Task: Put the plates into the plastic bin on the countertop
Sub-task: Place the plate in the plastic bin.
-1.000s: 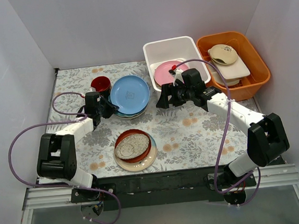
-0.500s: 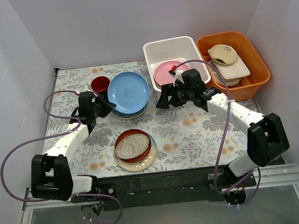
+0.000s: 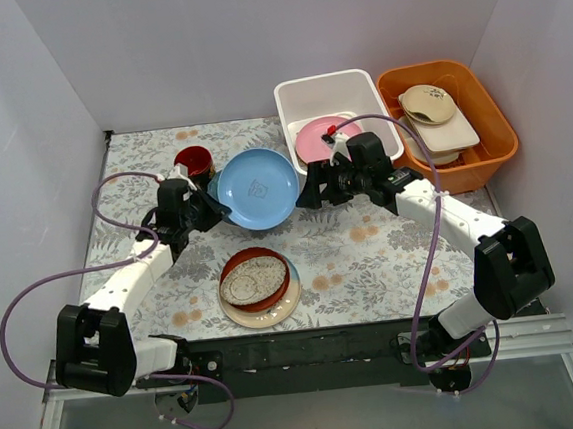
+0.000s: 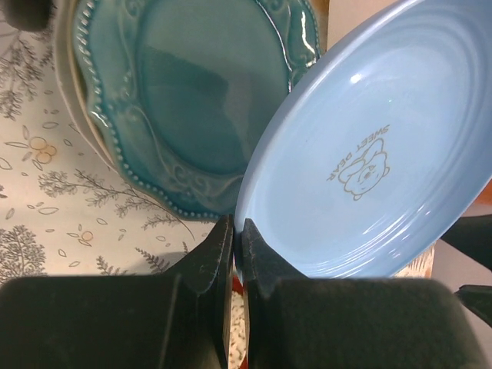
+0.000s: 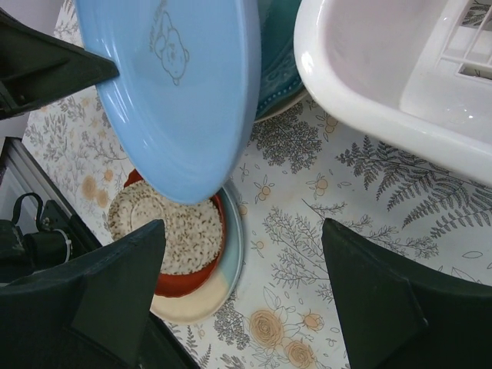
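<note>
Worktop (image 3: pixel 371 257) carries teal plate (image 4: pixel 184 100); left fingers (image 4: pixel 211 257) clamp blue plate (image 3: pixel 257 188) by its rim, tilted, right fingers (image 5: pixel 115 284) sit apart beside bin (image 3: pixel 296 98) holding pink plate (image 3: pixel 318 136).

Light blue plate (image 3: pixel 257 187) aslant just above teal plate (image 4: pixel 200 100); pink plate (image 3: pixel 312 142) inside white bin (image 3: pixel 327 99).

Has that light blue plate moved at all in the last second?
Yes. The light blue plate has shifted right, toward the white bin, and now tilts off the teal plate.
</note>
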